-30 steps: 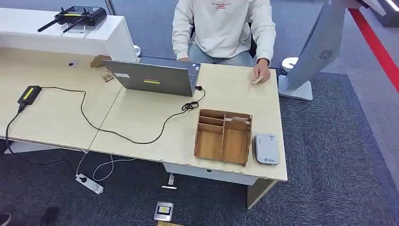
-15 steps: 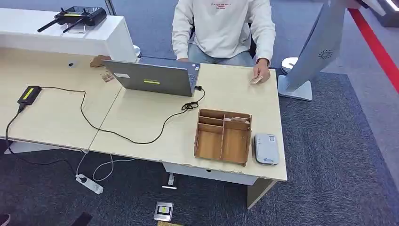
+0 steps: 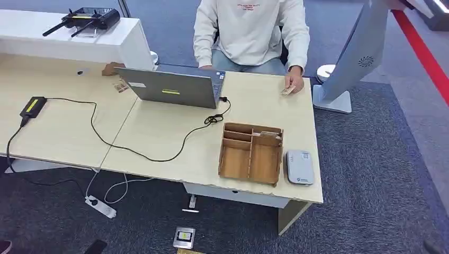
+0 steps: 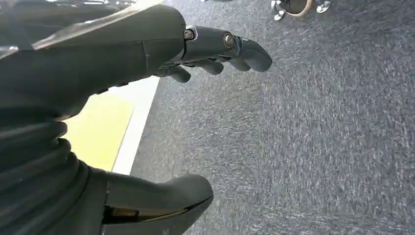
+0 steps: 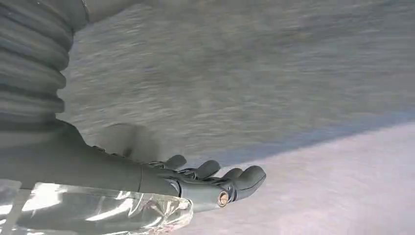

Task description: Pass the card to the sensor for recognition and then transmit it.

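We judge the task not yet begun: our left hand and right hand both hang over carpet, fingers spread, holding nothing. The card lies at the desk's far right edge under a person's hand. Next we must reach for it. The sensor sits at the near right corner, beside a wooden tray whose compartments look mostly empty.
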Controlling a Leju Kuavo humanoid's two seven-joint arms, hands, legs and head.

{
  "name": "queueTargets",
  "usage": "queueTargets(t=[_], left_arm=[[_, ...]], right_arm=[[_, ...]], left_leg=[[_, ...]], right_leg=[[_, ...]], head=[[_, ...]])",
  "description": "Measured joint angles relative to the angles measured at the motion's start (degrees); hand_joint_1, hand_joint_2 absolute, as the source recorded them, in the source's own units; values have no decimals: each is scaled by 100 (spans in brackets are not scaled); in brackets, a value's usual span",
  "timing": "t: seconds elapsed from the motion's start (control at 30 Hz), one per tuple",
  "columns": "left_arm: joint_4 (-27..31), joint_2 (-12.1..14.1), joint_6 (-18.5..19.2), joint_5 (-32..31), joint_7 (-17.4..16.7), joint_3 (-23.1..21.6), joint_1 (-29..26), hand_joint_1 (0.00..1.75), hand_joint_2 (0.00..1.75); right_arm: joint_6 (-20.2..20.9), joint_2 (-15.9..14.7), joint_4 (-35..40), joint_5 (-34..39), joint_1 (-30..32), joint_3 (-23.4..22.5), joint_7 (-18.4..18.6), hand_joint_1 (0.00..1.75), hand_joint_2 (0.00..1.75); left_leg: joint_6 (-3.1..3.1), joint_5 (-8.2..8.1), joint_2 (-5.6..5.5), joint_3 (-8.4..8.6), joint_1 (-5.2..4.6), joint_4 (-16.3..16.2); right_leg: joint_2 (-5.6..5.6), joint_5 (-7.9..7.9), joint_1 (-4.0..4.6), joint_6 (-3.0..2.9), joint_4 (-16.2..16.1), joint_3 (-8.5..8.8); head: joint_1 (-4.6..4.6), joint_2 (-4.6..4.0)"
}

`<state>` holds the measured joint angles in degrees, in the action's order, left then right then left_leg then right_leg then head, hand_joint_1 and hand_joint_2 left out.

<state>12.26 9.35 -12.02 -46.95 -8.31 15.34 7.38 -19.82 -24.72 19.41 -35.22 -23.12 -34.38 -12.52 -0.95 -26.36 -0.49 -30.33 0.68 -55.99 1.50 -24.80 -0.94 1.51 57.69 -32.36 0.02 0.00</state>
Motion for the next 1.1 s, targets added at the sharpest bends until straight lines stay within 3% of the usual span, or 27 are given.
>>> queueTargets(t=[0.1, 0.2, 0.37, 0.5, 0.67, 0.83, 1.1], left_arm=[[-4, -31, -31, 33, 94, 0, 5, 0, 175], [-11, -68, -35, -6, 254, 0, 14, 0, 175], [-22, -31, 20, -151, 551, 0, 33, 0, 175], [-26, 59, 81, -260, 743, -9, 48, 0, 175], [-31, 70, 85, -312, 833, -39, 50, 0, 175], [-33, 68, 170, -400, 942, -72, 65, 0, 175], [-37, 140, 179, -505, 1073, -183, 66, 0, 175]], right_arm=[[17, 140, 416, 515, -134, 46, -278, 0, 175], [13, 286, 1120, 1219, -111, 284, -184, 0, 175], [125, 435, 2909, 1476, 88, 1087, 623, 0, 175], [548, 534, 4084, 690, 76, 1894, 852, 0, 175], [853, 689, 4916, -173, -166, 2921, 847, 0, 175], [1268, 932, 5204, -859, -591, 3889, 657, 0, 175], [1418, 1313, 5159, -1542, -1220, 5061, 450, 0, 175]], left_leg=[[-1, 1, -8, -1, 1, 0], [-1, 2, -27, -5, 0, 0], [-1, 4, -43, -8, 4, 0], [-7, 8, -44, -3, 7, 1], [-11, 18, -55, -7, 10, 1], [-13, 19, -57, -3, 9, 1], [-12, 20, -64, -8, 9, 1]], right_leg=[[-5, 0, 0, 0, 1, 4], [-24, 0, 0, 0, 2, 6], [-32, -1, -1, 0, 4, 9], [-30, -1, -1, -1, 6, 9], [-47, 0, 1, -2, 9, 10], [-48, 0, 1, -2, 10, 8], [-57, -1, 4, -3, 10, 2]], head=[[0, 0], [0, 0], [2, 0], [2, 0], [4, 0], [0, 0], [0, 0]])
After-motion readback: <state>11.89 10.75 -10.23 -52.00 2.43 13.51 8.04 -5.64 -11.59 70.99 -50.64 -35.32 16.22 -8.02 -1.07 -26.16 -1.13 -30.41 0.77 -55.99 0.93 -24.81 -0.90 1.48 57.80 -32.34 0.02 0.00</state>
